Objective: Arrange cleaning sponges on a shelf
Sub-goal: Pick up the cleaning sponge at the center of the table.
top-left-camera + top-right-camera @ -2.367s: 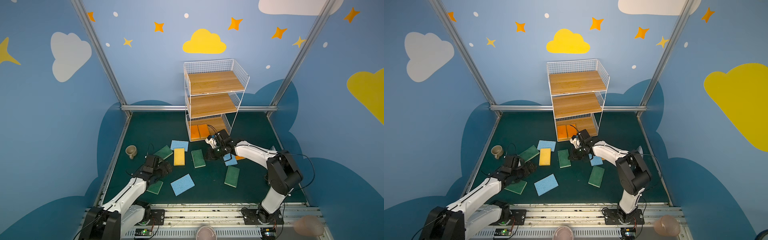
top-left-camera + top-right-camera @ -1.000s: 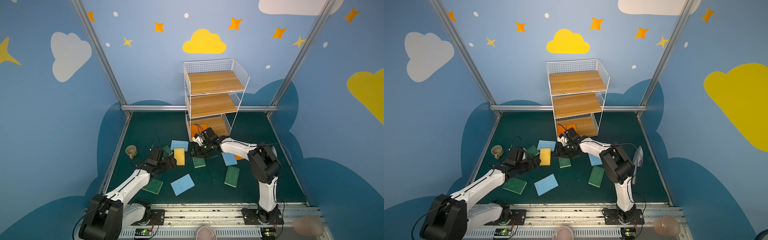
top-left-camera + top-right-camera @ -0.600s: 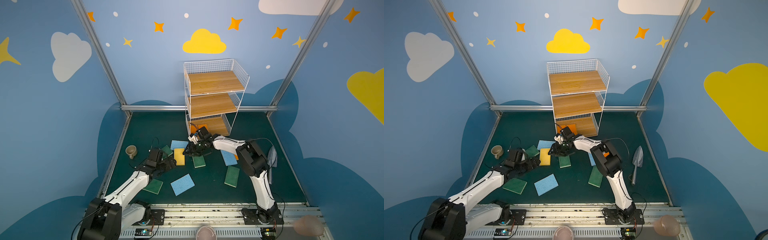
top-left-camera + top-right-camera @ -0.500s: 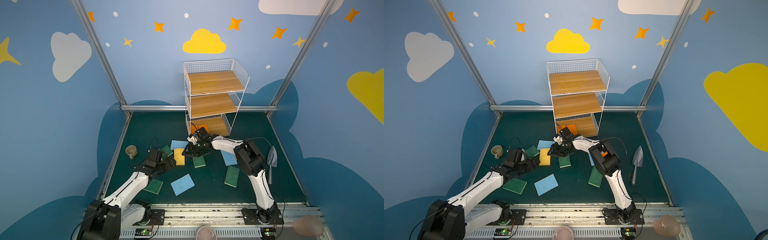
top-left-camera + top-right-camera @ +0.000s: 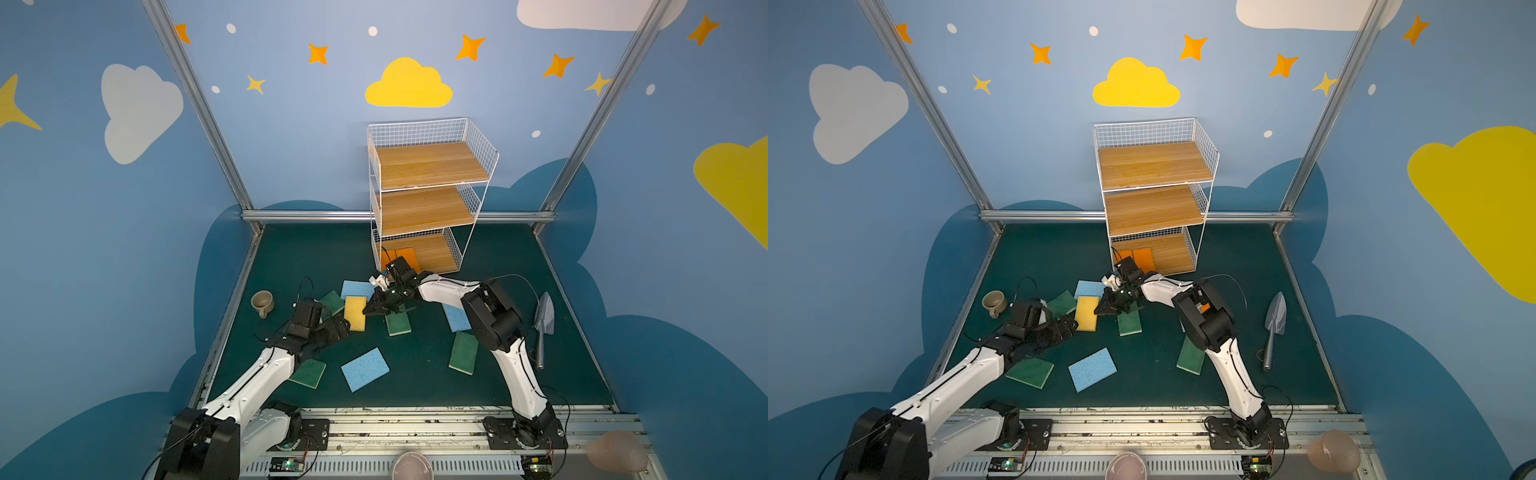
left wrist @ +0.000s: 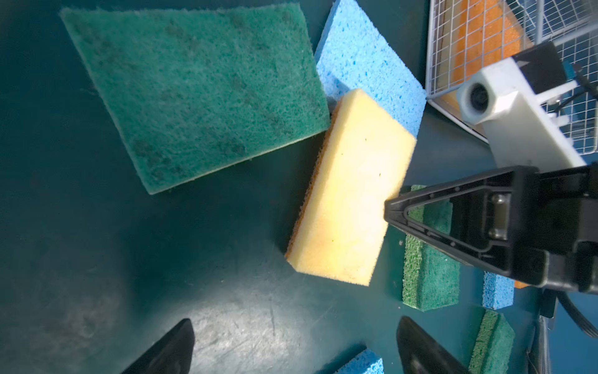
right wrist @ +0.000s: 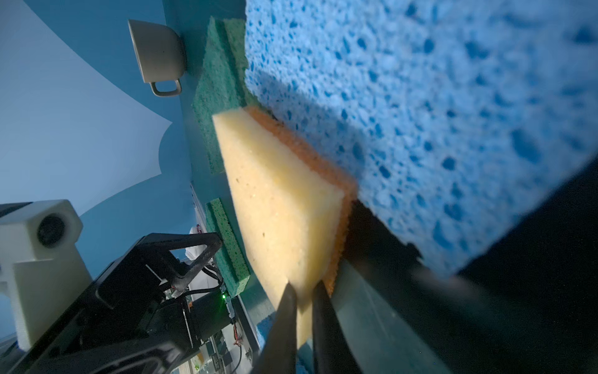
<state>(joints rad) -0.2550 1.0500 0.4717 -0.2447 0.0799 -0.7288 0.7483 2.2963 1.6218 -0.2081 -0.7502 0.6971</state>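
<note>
Now we see the right end effector point(image 7: 304, 286) pinching the thin long edge of a flat rectangular orange sponge point(image 5: 355, 311) that lies yellow foam side up. It rests on the dark green surface point(image 5: 415, 374), in front of the white wire shelf point(image 5: 428, 210) with wooden planks. Only a sliver of foam sits between its jaws (a shallow bite, we judge). The left end effector point(image 6: 294, 320) hovers just beside the sponge's near short end, its jaws spread wide and holding nothing. The sponge's far end lies over a corner of a light blue sponge point(image 6: 365, 64). To do this well, we would lift slowly and watch for slipping. We would then turn the orange face up and set it beside the two orange sponges point(image 5: 399, 255) on the bottom tier.
</note>
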